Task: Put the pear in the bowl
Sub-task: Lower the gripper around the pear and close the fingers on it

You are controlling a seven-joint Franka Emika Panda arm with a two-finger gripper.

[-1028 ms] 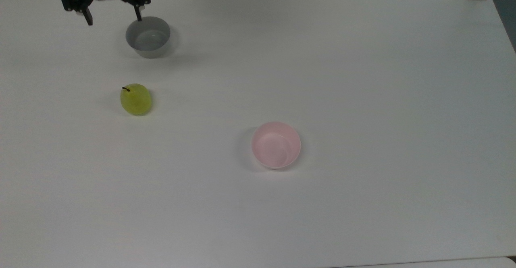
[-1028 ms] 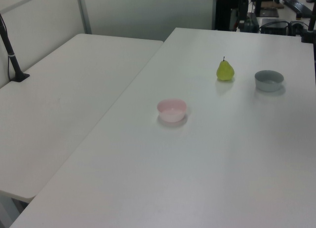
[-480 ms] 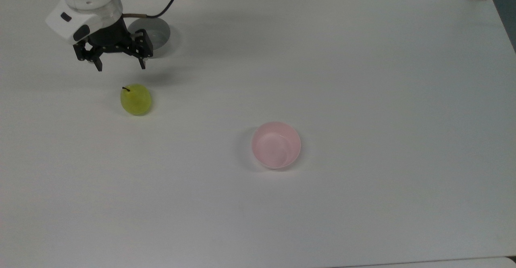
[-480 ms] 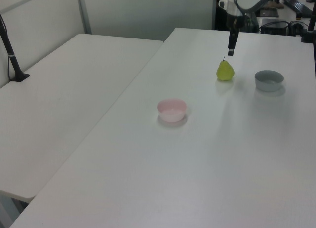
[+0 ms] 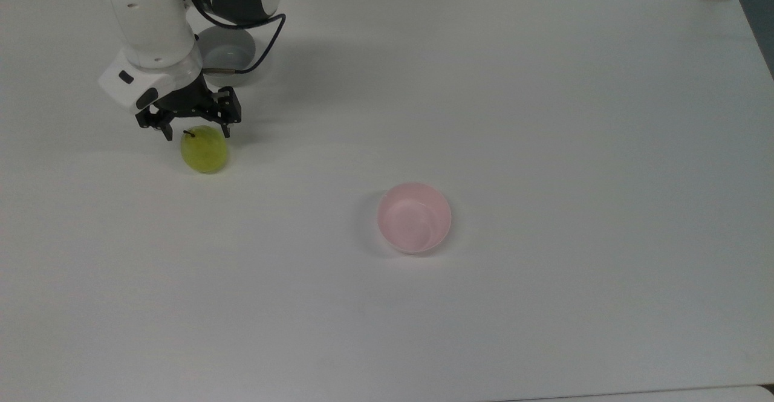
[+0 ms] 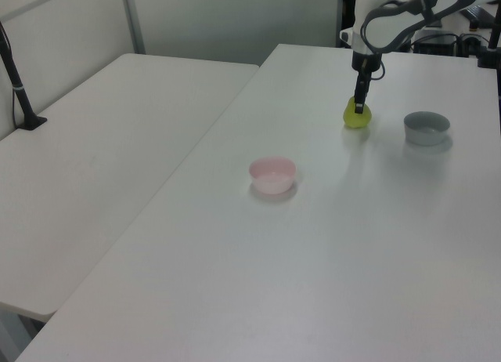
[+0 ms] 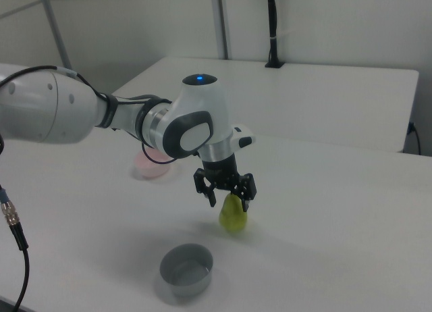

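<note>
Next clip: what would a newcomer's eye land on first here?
The open gripper poised over the yellow-green pear, fingers straddling its top, near the top view's upper left. Next, the pink bowl alone mid-table, well apart from the pear, and a grey bowl by the arm.

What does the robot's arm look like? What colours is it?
The arm is smooth, rounded white with dark grey joint patches and a small blue light on top. Its gripper is black, with two thin black fingers. A black cable loops beside it.
</note>
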